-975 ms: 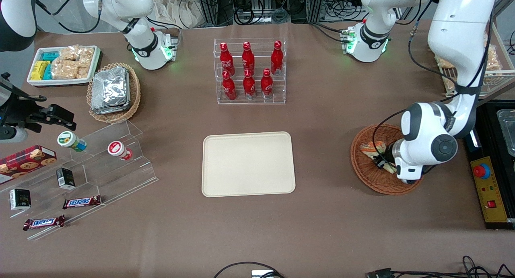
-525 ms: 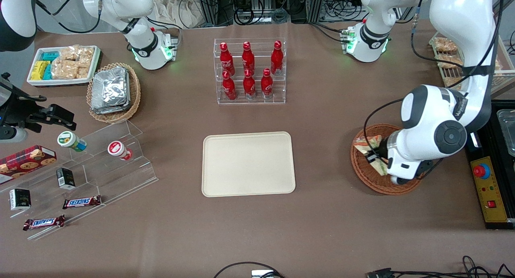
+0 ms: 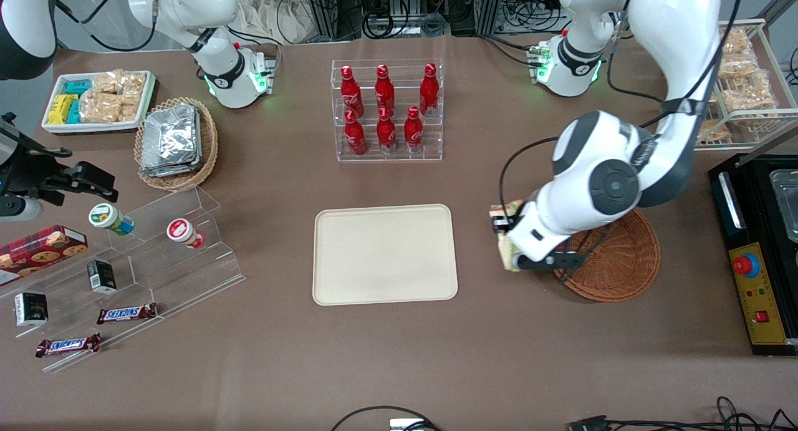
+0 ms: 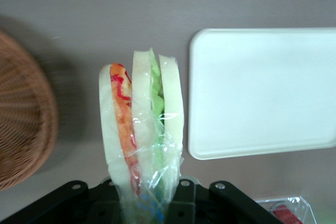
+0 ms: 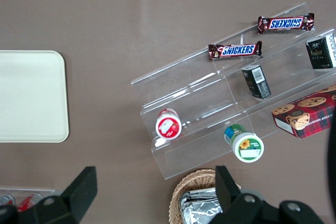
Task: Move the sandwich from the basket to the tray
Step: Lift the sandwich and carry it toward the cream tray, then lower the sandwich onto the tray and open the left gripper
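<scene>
My left gripper (image 3: 508, 239) is shut on the sandwich (image 3: 507, 231), a white-bread wedge with orange-red and green filling in clear wrap. It holds the sandwich in the air between the reddish-brown wicker basket (image 3: 623, 262) and the cream tray (image 3: 384, 254). The basket looks empty. In the left wrist view the sandwich (image 4: 142, 129) hangs from the gripper (image 4: 144, 203) above bare table, with the tray (image 4: 262, 90) and the basket's rim (image 4: 26, 124) to either side of it.
A clear rack of red bottles (image 3: 386, 110) stands farther from the front camera than the tray. A black box with a red button (image 3: 757, 275) lies beside the basket at the working arm's end. A stepped acrylic stand with snacks (image 3: 124, 262) and a foil-packet basket (image 3: 174, 141) lie toward the parked arm's end.
The gripper has lifted the sandwich out of the basket and carried it sideways toward the tray. The basket now shows empty.
</scene>
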Controlling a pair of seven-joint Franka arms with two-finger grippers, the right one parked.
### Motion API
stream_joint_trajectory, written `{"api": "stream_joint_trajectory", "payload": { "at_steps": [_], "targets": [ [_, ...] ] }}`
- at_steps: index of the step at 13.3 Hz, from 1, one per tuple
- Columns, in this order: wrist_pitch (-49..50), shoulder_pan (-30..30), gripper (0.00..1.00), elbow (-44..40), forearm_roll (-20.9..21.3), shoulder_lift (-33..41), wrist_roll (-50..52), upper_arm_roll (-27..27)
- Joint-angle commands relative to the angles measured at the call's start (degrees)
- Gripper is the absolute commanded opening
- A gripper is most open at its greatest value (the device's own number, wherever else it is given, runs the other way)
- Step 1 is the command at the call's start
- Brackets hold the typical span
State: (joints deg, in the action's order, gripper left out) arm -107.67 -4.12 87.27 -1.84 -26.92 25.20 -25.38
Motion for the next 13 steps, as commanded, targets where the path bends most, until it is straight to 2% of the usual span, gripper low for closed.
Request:
{"api": "stream_joint_trajectory", "payload": {
  "at_steps": [1,8,13],
  "targets": [
    [0.9,-5.7,0.0,-7.9,-0.1,-6.8,-1.1,0.2],
    [-6.0,-8.9,0.0,-8.3,0.6,-15.2,0.1,0.5],
    [-8.6,-10.3,0.0,-8.3,3.8,-20.0,3.8,0.5]
  ]
}}
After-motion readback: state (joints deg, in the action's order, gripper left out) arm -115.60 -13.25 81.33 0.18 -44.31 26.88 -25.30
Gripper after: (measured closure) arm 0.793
